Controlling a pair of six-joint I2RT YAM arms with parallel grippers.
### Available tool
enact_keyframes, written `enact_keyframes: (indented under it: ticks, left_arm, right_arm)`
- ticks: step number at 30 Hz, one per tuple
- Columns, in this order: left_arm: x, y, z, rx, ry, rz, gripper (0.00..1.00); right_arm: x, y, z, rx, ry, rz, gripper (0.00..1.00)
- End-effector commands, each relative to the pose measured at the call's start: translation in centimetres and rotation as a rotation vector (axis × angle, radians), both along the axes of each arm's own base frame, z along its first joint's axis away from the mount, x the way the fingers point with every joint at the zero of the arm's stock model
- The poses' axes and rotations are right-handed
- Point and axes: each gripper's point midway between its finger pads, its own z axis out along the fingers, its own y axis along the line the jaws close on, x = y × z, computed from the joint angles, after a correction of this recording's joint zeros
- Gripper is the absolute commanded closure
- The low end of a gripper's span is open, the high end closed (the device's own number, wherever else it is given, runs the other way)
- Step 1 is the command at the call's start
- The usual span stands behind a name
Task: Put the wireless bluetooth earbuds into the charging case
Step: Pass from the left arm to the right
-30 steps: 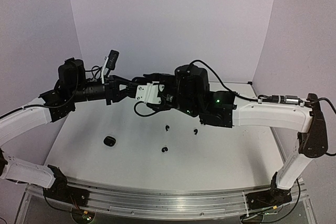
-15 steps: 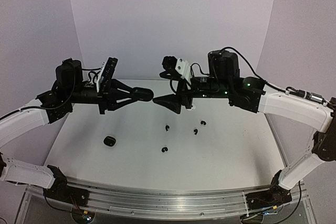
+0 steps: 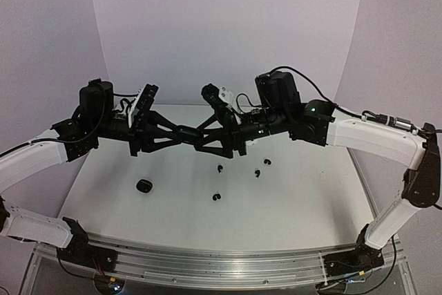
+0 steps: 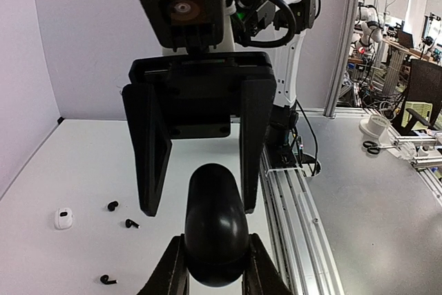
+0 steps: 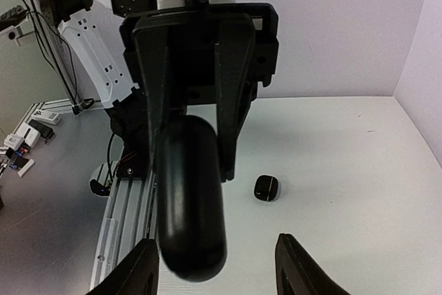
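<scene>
Earbuds (image 3: 219,168) overhead, white case (image 4: 63,218) only from left wrist

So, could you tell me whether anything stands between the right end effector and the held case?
Nothing visible does: the case in the left end effector faces the open right end effector.

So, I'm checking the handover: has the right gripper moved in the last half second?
Yes. Against the still earbud, the right gripper has shifted left, reaching the black case in the left gripper.
</scene>
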Motion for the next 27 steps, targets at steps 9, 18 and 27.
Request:
enact_keyframes:
  ticks: [9,18,27]
  left_arm:
    - [-0.2,0.0,2.2,-0.038,-0.033,-0.027,1.00]
    - [0.1,0.0,1.7,-0.037,0.037,0.003,0.89]
    - [-0.1,0.1,1.9,-0.126,-0.026,-0.007,0.49]
  right_arm:
    - [0.1,1.7,1.2,0.030,-0.002,0.045,0.83]
    - [-0.3,1.3,2.6,0.059,-0.074,0.063,1.00]
    - [-0.5,1.4,3.6,0.101,-0.085,0.068,1.00]
